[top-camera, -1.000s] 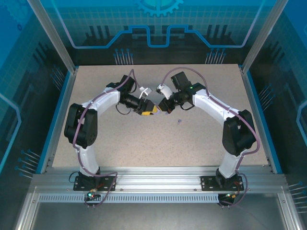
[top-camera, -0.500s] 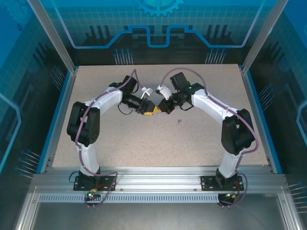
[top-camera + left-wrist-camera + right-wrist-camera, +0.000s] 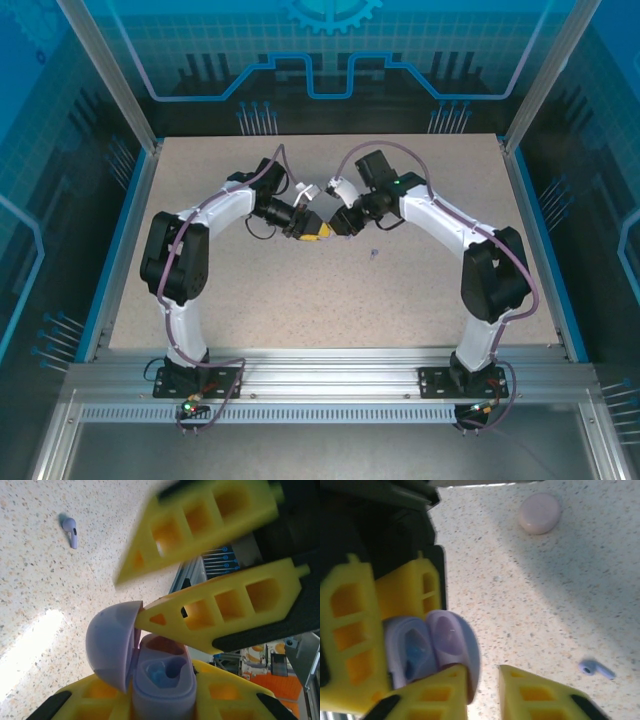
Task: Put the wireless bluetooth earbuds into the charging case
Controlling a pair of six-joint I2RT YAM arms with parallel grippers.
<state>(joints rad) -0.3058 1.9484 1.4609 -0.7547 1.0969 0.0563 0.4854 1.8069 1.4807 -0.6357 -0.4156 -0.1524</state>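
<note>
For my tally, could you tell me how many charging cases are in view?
2: an open lavender case in the left gripper, and a shut pink case on the table. Others may be hidden.

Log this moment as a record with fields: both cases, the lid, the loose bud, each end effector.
case: lavender, gripped between the left end effector's fingers
lid: swung open
case interior: cannot tell whether a bud is seated
bud: lavender, lying loose on the table, apart from both cases
pink case: closed, on the table
left end effector: shut on case
right end effector: open, one fingertip at the lid's edge
</note>
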